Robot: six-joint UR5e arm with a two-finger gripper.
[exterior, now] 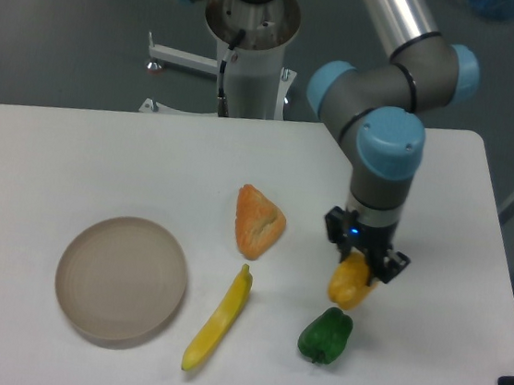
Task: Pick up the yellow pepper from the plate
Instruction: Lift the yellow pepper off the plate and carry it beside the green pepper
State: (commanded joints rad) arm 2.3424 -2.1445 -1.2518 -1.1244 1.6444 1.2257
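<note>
The yellow pepper (350, 283) is a small yellow-orange lump held between the fingers of my gripper (361, 263), right of the table's middle. Whether it touches the table surface or is clear of it, I cannot tell. The gripper points straight down and is shut on the pepper's upper part. The round tan plate (122, 277) lies at the front left, with nothing on it, far from the gripper.
A green pepper (325, 336) lies just in front of the held pepper. A long slim yellow vegetable (219, 317) lies between plate and gripper. An orange wedge-shaped item (258, 221) lies behind it. The arm's base (252, 43) stands at the back edge.
</note>
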